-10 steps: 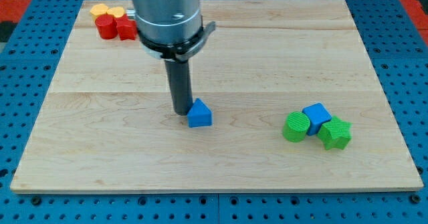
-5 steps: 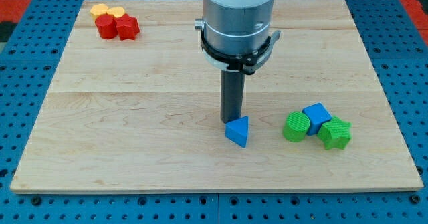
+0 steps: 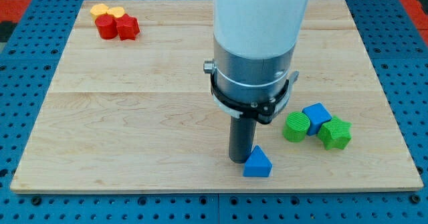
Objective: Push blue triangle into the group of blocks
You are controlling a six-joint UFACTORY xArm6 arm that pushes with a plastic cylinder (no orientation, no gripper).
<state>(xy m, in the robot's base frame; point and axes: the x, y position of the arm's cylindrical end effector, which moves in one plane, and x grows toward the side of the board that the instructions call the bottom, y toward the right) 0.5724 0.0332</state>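
Observation:
The blue triangle lies near the view's bottom edge of the wooden board, right of centre. My tip stands just at its left, touching or nearly touching it. The group of blocks sits to the view's right and a little higher: a green cylinder, a blue cube and a green star-shaped block, packed together. The triangle is about a block's width left of and below the green cylinder.
At the view's top left corner of the board sit two yellow blocks, a red cylinder and a red star-shaped block. The board's front edge runs close below the triangle.
My tip has moved to the view's right and then down toward the bottom edge. The blue triangle has slid with it, from the board's middle to lower right of centre, turning on the way.

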